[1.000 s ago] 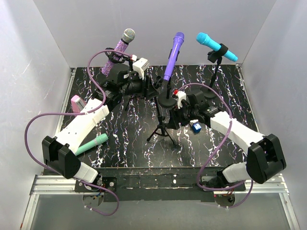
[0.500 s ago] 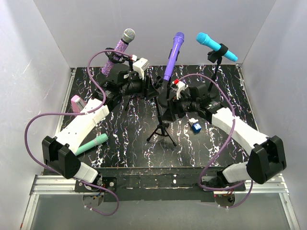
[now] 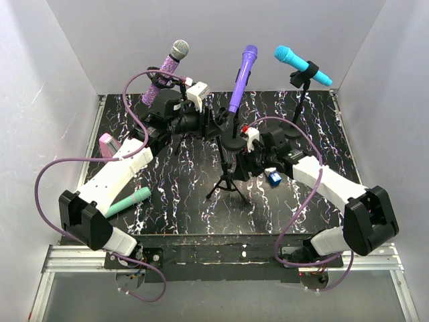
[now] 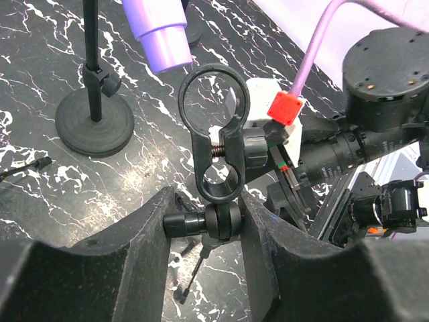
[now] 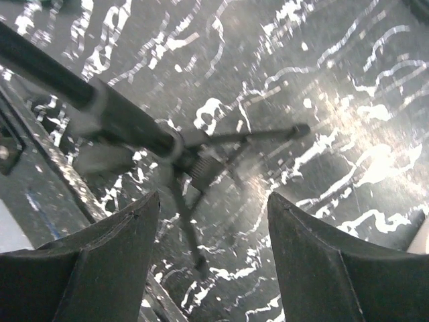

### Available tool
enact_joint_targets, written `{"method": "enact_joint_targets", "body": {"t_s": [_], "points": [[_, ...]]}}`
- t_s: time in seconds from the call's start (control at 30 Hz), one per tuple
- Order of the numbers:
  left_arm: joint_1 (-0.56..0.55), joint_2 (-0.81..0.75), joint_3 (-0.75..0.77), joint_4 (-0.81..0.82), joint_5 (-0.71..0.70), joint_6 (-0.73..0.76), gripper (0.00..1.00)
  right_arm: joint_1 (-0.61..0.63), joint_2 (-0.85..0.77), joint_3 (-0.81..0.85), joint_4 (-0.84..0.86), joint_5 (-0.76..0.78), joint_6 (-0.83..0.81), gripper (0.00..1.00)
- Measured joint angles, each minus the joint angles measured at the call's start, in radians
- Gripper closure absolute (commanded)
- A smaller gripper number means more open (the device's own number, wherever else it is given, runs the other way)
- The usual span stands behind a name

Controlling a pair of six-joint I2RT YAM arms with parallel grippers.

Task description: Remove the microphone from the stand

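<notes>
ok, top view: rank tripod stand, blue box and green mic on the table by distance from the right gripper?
From the right gripper:
1. tripod stand, centre, right at its fingers.
2. blue box, close by on its right.
3. green mic, lying far left by the left arm.

Robot lab enclosure, white walls (image 3: 40, 100), aluminium rail (image 3: 221, 263), marbled tabletop (image 3: 171, 208)

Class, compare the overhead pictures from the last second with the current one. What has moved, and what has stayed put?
The right gripper had reached away towards the smooth purple microphone half a second ago. It has now drawn back towards the near edge, over the legs of the black tripod stand, with its jaws open and empty. The left gripper stays clamped on that stand's ball joint. Nothing else moved.
</notes>
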Motion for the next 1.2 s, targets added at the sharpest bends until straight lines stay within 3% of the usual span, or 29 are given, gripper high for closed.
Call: {"method": "enact_joint_targets", "body": {"t_s": [0.3,0.67,0.9,1.2], "points": [[0.000,0.000,-0.001,0.001,0.003,0.005,1.00,-0.005,-0.053,-0.053,-0.027,0.018,-0.077,0.27],[0.000,0.000,-0.001,0.000,0.006,0.005,1.00,-0.005,-0.047,0.066,0.029,-0.093,0.004,0.27],[0.000,0.000,-0.001,0.000,0.008,0.012,1.00,-0.004,0.014,0.072,0.028,-0.067,0.036,0.29],[0.000,0.000,-0.001,0.002,0.031,0.030,1.00,0.005,-0.032,-0.008,0.002,-0.025,-0.031,0.28]]}}
